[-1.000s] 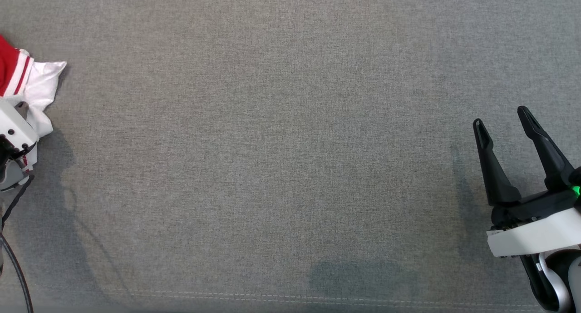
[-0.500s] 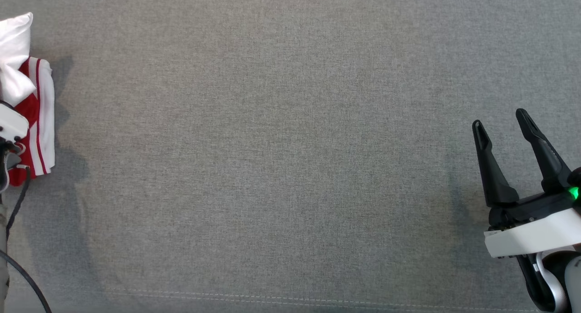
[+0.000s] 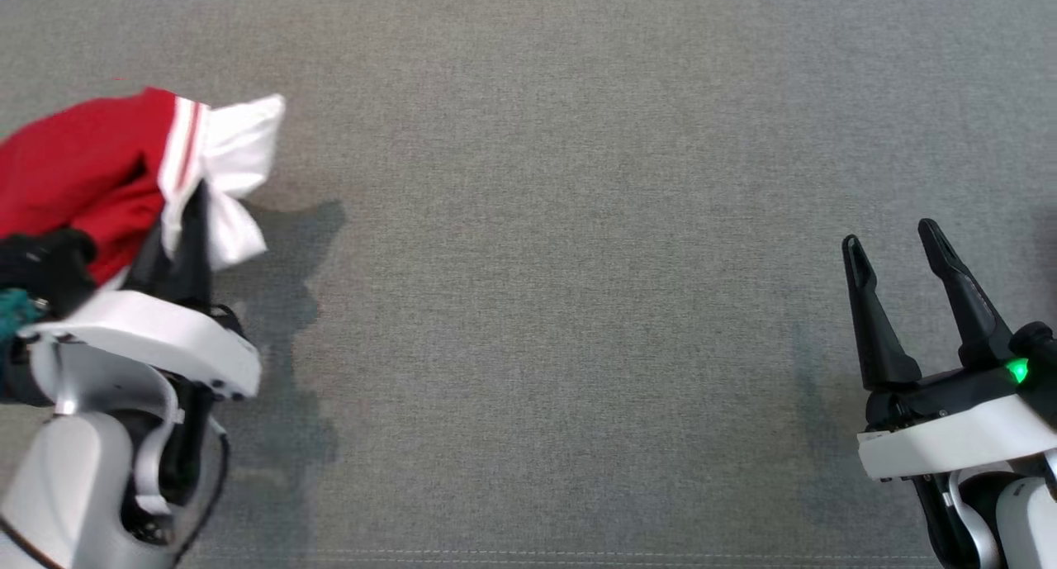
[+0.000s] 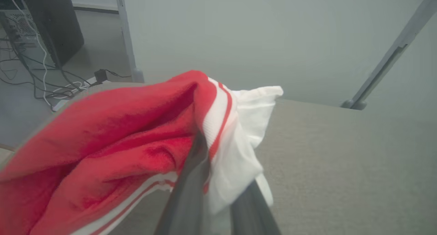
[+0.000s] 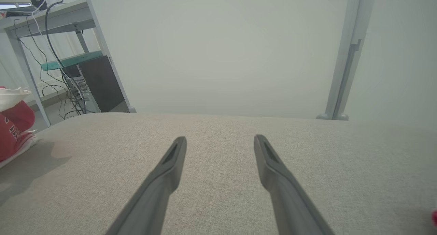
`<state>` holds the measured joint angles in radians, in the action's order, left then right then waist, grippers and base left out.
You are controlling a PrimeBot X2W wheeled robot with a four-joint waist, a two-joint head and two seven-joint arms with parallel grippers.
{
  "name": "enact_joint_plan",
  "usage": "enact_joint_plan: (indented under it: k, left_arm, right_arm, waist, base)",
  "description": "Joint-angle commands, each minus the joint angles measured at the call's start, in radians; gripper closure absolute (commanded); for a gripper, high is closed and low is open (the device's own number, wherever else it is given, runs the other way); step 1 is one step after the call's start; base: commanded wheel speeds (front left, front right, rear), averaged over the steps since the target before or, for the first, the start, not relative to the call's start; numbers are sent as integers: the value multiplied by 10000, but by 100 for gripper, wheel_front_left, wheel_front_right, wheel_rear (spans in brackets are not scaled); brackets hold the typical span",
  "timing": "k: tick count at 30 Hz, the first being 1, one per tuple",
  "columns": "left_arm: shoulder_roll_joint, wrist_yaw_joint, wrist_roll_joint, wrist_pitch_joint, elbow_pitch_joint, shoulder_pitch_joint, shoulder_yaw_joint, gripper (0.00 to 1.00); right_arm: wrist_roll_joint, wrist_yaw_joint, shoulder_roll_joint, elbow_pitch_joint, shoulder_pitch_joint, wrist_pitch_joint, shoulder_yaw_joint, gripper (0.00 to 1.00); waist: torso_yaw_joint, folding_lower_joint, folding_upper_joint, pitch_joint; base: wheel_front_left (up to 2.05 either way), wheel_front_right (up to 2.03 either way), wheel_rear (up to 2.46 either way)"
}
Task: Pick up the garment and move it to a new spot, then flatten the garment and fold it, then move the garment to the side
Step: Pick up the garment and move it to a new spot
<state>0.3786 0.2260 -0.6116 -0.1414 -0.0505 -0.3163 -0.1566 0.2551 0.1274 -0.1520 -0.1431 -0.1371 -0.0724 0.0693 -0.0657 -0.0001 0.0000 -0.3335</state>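
Left pincer (image 3: 188,239) clamped on bunched red-and-white garment (image 3: 91,164), upper left of frame, apparently raised off tabletop (image 3: 537,305). Right pincer (image 3: 890,237) spread wide, empty, lower right. Risks: narrow grip near white trim, so slip-out during carry; hanging folds dragging, landing crumpled.

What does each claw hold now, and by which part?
The left claw holds the red and white garment by its white part beside the striped band. The right claw is open and empty.
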Motion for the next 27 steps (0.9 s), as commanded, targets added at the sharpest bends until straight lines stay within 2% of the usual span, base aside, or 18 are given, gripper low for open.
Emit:
enact_joint_plan:
  k: [1,4,7,14,22,27]
  left_arm:
    - [275,117,176,-89,-614,-38,176,100]
    - [15,195,537,-440,-1309,197,-669,100]
    - [-369,79,690,-721,-1506,136,-1501,100]
    - [-1312,-944,635,-1054,-171,-856,-3117,100]
    - [-2281,-1660,760,-893,1497,-2181,-4016,100]
    - [-2466,-1756,811,-804,2325,-2817,-4040,100]
  right_arm:
    - [117,33,14,-181,25,-124,169,0]
    - [124,33,91,-60,9,-223,187,0]
    - [160,33,165,67,-34,-340,194,0]
    - [229,33,311,372,-112,-602,270,0]
    - [352,33,543,780,-45,-881,358,0]
    - [489,33,682,1060,-42,-1053,500,0]
  waist:
    - [170,1,0,46]
    - [475,1,0,50]
    - [845,1,0,38]
    - [2048,1,0,-24]
    - [3768,1,0,-76]
    - [4750,1,0,-151]
  base:
    - [0,0,0]
    - [0,0,0]
    - [0,0,0]
    - [0,0,0]
    - [0,0,0]
    - [0,0,0]
